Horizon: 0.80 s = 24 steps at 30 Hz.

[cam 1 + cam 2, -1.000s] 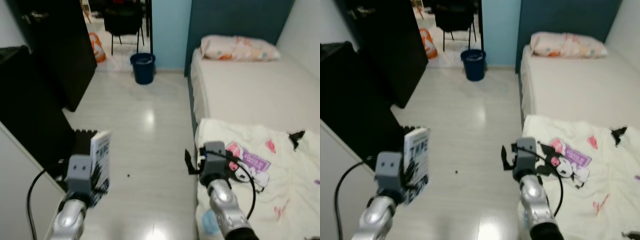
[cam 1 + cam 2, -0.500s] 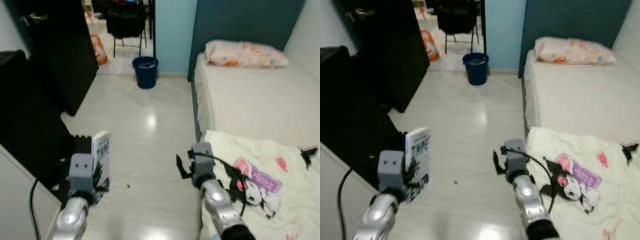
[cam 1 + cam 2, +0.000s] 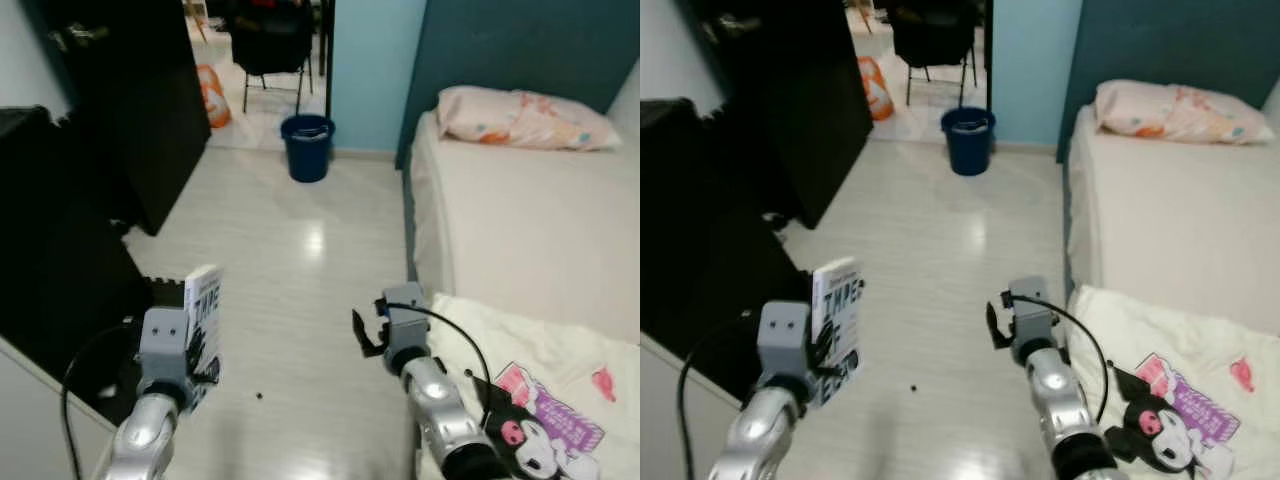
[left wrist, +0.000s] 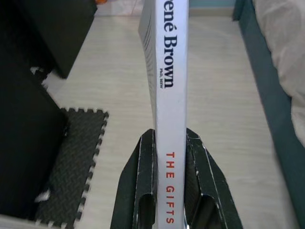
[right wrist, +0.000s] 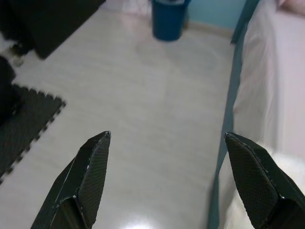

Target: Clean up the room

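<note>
left hand [image 4: 169, 157] is grasping upright white paperback book [image 4: 164, 71] by its spine | right hand [image 5: 171, 176] is hanging released above pale floor [image 5: 143, 95] | risk: tall book tipping or sliding out while walking

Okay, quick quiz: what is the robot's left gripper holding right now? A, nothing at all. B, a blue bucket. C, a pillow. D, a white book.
D: the left gripper is clamped on the spine of a white book, held upright above the pale floor, as the left wrist view shows.
</note>
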Available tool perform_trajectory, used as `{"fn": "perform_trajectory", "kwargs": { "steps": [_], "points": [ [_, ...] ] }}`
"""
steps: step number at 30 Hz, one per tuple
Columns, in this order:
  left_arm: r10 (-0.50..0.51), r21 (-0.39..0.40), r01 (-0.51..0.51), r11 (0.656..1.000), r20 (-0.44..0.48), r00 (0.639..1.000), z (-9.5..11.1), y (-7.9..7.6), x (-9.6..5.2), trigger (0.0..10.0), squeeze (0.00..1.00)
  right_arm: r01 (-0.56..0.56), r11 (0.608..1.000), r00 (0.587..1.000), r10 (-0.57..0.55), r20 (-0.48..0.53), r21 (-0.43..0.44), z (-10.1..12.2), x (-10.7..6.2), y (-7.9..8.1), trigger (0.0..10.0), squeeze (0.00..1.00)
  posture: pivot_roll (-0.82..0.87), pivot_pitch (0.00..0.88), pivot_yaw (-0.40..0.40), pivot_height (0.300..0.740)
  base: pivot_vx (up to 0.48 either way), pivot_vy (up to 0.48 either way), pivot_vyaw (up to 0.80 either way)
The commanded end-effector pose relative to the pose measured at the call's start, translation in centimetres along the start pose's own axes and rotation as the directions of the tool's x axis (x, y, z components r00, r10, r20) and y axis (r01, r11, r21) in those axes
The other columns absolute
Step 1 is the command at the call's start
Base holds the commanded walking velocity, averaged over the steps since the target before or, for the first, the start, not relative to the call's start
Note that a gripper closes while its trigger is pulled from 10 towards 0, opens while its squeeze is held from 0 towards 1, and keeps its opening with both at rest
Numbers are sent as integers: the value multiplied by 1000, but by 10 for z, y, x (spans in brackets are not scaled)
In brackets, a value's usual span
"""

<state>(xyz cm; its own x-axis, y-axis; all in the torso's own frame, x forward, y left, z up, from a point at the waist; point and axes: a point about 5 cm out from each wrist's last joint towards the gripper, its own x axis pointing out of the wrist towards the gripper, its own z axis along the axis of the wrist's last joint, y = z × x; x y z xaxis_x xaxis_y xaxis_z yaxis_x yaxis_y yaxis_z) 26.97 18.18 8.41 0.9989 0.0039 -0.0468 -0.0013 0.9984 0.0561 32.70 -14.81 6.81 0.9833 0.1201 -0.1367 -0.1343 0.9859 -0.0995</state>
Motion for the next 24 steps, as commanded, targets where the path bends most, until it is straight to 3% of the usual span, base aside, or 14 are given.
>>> {"fn": "perform_trajectory", "kwargs": {
  "steps": [1, 24],
  "points": [
    [32, 19, -32, 999, 7, 999, 0, 10, -2, 10000, 0, -25, 1000, 1000, 25, -13, 16, -4, -1, 11, 10000, 0, 44, 119, -2, 740, 368, 0, 0],
    [30, 17, -30, 999, 13, 999, 0, 11, 0, 10000, 0, -42, 999, 999, 43, -13, 20, -4, 0, 12, 10000, 0, 47, 114, -7, 740, 368, 0, 0]
  ]
}}
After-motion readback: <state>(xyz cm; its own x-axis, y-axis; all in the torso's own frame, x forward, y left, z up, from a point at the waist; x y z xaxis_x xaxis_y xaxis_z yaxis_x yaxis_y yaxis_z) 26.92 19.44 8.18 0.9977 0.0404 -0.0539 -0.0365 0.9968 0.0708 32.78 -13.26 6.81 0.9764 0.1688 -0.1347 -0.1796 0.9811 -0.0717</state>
